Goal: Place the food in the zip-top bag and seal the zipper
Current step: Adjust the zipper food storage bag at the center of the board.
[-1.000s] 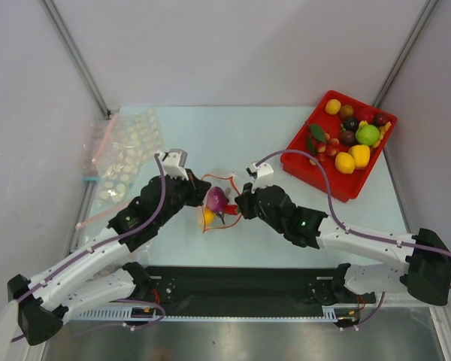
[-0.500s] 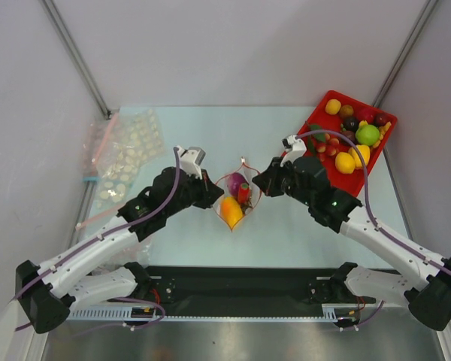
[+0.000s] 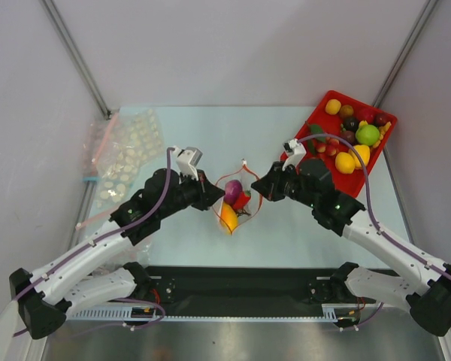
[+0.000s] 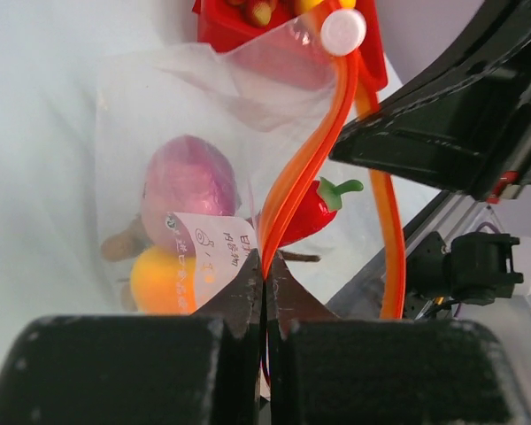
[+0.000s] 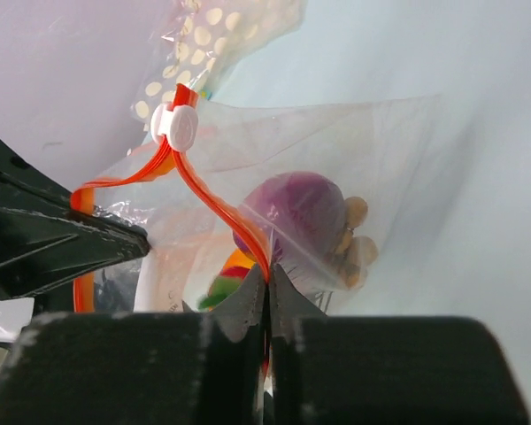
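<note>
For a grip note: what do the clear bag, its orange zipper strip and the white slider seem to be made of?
The bag looks like thin glossy plastic film: it is see-through and creased. The zipper seems flexible plastic, since it bends in a curve. The slider is probably hard matte plastic, keeping its round shape.

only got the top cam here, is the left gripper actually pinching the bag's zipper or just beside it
observer: yes, the left wrist view shows the left gripper shut on the orange zipper strip.
operator: and the right one
observer: the right gripper is shut on the strip too, on the other lip.
operator: where's the slider
observer: the white slider sits at one end; both lips split apart from it, so the mouth is open.
</note>
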Tool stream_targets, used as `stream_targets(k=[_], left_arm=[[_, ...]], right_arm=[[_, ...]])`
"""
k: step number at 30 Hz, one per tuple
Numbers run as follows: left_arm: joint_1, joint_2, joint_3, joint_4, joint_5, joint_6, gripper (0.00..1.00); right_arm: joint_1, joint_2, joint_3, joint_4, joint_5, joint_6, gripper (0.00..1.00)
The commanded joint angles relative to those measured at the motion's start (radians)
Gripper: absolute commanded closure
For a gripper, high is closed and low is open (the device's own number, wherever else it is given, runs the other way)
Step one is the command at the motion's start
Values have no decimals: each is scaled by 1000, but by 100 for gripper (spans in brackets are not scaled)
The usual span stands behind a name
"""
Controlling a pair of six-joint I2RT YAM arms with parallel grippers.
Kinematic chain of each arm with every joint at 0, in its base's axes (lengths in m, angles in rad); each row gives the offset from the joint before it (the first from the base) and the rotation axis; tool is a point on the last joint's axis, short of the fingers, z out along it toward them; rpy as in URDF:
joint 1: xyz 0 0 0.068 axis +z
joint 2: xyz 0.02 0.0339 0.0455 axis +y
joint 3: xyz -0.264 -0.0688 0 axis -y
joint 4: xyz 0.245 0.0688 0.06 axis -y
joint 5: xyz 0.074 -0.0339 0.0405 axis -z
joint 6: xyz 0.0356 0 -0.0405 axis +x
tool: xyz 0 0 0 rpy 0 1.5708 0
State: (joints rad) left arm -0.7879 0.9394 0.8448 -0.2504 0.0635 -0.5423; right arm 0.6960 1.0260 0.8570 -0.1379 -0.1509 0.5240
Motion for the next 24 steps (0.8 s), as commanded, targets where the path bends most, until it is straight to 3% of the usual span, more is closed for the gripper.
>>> stream_targets(k=[1, 6, 10, 17, 24], left_arm=[[-4, -37, 0, 59, -7, -15, 100], [-4, -21, -94, 180, -45, -70, 100], [-4, 4, -142, 247, -117, -94, 100], [-4, -39, -156, 258, -260, -48, 100], [-4, -65, -208, 307, -323, -35, 100]], right_arm=[[-1, -11, 4, 84, -55, -39, 90], [-1, -27, -16, 96, -38, -71, 70], [-3, -43, -21, 81, 52, -99, 46], [-16, -173, -85, 95, 267, -140, 39], [-121, -204, -104, 57, 399, -119, 41]])
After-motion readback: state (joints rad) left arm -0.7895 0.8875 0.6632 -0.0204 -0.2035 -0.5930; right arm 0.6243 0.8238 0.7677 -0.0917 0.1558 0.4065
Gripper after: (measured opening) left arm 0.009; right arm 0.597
